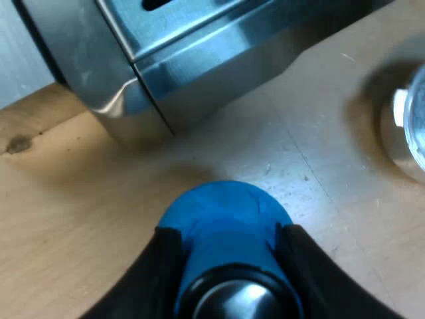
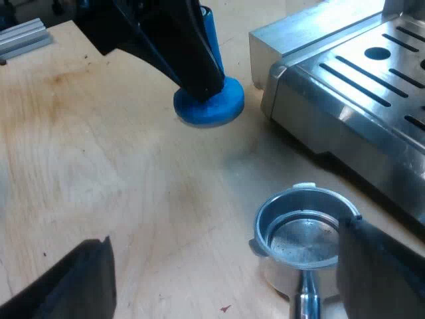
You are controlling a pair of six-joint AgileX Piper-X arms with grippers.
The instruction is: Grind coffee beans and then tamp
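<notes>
From the left wrist view, the left gripper (image 1: 229, 234) is clamping the blue tamper (image 1: 222, 203). Its two black fingers (image 1: 165, 266) are pressing on opposite sides of the tamper's body. The tamper is sitting low over the pale wood counter (image 1: 80, 219), near the machine's (image 1: 172, 60) bottom corner, though I cannot tell whether its base is touching the wood. The holder (image 1: 413, 119) is standing on the counter well apart from the tamper.

From the right wrist view, the right gripper (image 2: 226, 256) is hanging wide open over the counter (image 2: 99, 153), clasping nothing. The holder (image 2: 302, 229) is sitting upright between its fingers (image 2: 83, 282), close against one of them and far from the other. A few dark specks are lying on the shiny bottom of its basket. Farther off, the left gripper is holding the tamper (image 2: 211, 109) base down, just beside the corner of the machine (image 2: 345, 93) and its slotted tray. The wood is showing a faint brown stain near the tamper. Some grey metal rails (image 2: 23, 34) are lying past the counter's edge.
</notes>
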